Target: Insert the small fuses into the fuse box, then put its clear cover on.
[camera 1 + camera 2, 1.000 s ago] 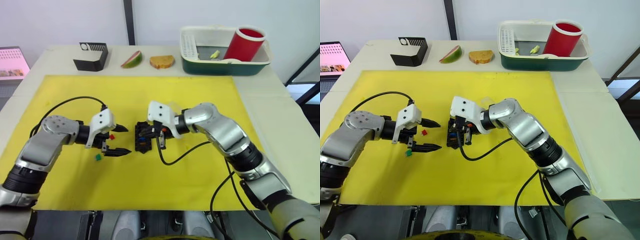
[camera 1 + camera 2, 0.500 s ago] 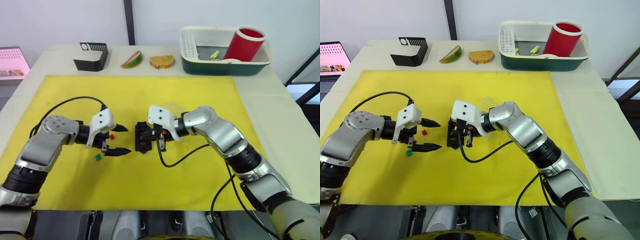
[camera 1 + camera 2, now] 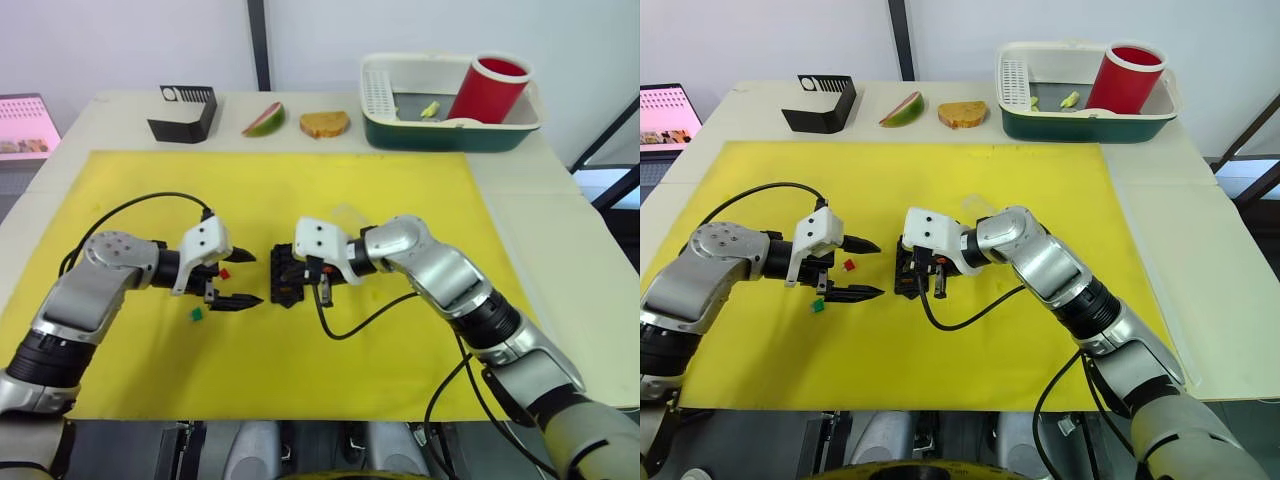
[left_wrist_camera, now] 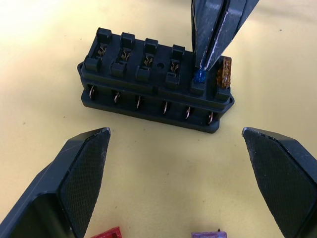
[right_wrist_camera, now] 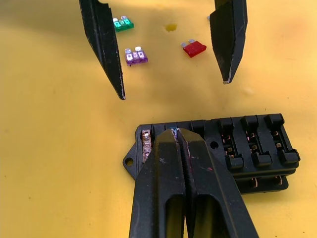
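Over the middle of the yellow mat (image 3: 330,190) on the worktop (image 3: 560,240), the right tool (image 4: 208,62) is clenched on a blue fuse (image 4: 199,76), its two black fingers pressed together, holding the fuse down at a slot near one end of the fuse box (image 4: 148,84). An orange fuse (image 4: 224,72) already sits in the end slot just beside it; the other slots along the box stand empty. The box lies flat on the mat near its centre.

Just beside the box, toward the worktop's left edge, the left tool (image 3: 238,279) is released, its two fingers spread wide and touching nothing. A red fuse (image 5: 193,48) lies on the mat between those fingers, a purple fuse (image 5: 133,55) close by, and a green fuse (image 3: 197,314) a little nearer the front edge.

Along the far edge stand a black slotted stand (image 3: 184,112), a fruit wedge (image 3: 263,119), a piece of bread (image 3: 324,123), and a green-and-white basin (image 3: 400,132) holding a red cup (image 3: 488,88).
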